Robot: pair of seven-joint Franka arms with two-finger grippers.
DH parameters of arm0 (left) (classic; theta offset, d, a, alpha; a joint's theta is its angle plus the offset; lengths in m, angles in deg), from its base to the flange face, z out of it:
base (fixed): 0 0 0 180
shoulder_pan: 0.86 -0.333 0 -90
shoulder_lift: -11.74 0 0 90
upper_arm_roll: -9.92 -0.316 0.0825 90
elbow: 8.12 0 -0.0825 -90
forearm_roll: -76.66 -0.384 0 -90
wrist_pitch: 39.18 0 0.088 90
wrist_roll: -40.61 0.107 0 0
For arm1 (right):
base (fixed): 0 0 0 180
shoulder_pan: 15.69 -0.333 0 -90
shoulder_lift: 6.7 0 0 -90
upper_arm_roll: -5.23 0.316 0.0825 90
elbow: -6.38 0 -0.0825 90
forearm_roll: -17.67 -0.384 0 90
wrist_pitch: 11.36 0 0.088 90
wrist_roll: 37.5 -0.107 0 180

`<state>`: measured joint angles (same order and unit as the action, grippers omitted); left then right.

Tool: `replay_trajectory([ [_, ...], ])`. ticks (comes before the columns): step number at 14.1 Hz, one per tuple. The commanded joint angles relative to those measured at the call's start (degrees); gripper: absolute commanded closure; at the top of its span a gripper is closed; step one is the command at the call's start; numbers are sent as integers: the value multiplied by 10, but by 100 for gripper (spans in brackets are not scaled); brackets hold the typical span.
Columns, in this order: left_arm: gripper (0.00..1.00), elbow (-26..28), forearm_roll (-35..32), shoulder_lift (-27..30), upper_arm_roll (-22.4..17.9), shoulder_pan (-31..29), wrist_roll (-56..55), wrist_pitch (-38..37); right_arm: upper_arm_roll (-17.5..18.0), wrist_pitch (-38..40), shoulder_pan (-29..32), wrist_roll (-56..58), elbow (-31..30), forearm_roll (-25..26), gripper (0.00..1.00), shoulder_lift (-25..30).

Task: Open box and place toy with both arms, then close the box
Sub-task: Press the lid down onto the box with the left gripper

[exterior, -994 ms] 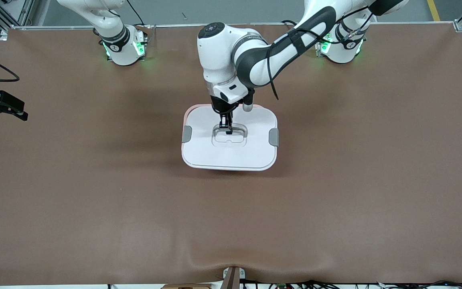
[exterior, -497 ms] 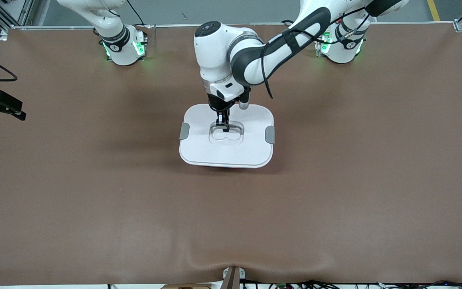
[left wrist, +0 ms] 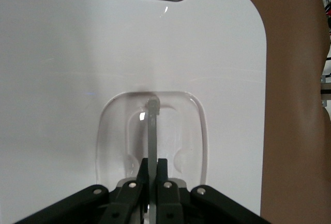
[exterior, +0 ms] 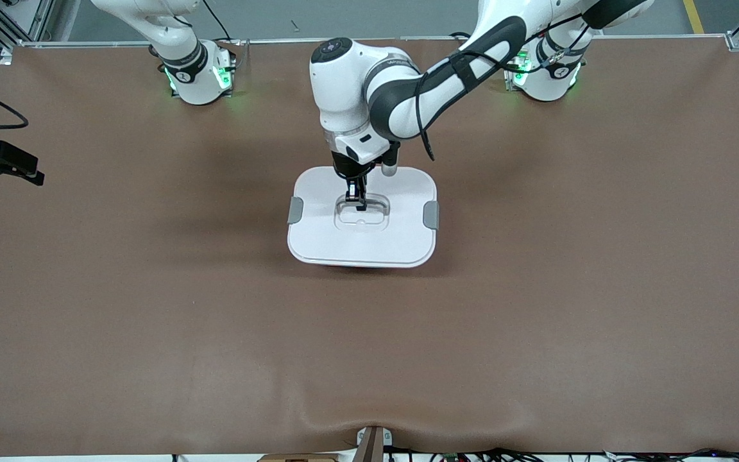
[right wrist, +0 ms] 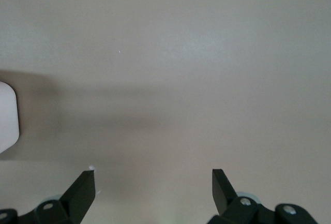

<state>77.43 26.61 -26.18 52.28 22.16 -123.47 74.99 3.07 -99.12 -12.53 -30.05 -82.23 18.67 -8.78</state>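
Front view centre: the thin handle (left wrist: 152, 111) of the white-lidded pink plastic box (exterior: 363, 247) is pinched by the closed left gripper (exterior: 359, 204); the right gripper (right wrist: 154, 188) is held spread wide over bare table at mid-left.

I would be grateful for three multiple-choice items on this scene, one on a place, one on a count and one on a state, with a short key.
1. Where is the left gripper?
A. At the recessed handle in the middle of the lid
B. Over bare table near the right arm's base
C. On one of the side clips

2. How many grey side clips show on the box in the front view?
A. None
B. Two
C. Four

3. How does the right gripper stand?
A. Shut on the toy
B. Shut on the lid
C. Open, holding nothing

Key: 1 A, its fingers meet on the thin handle bar in the recess. 2 B, one clip sits at each short end of the lid. 3 C, its fingers stand wide apart over bare table at the right arm's end.
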Motion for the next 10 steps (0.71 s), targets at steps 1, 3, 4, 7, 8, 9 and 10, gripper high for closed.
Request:
replay_trajectory([
  [1,100,0,-28,-12,1,16,-217,-3,-1,4,5,-3,-6,-21,0,5],
  [3,100,0,-28,-12,1,18,-229,-3,-2,-1,17,14,-7,-46,0,4],
  [4,100,1,-28,-12,1,19,-230,-4,-2,-1,21,21,-7,-57,0,3],
  [7,100,5,-27,-12,1,21,-236,-7,-2,1,18,26,-7,-52,0,4],
  [8,100,10,-26,-12,1,21,-239,-7,-1,1,17,26,-7,-50,0,4],
  [9,100,16,-26,-11,1,21,-244,-7,-1,2,18,26,-6,-50,0,4],
  [10,100,24,-26,-10,1,20,-245,-7,-1,2,18,26,-6,-50,0,4],
])
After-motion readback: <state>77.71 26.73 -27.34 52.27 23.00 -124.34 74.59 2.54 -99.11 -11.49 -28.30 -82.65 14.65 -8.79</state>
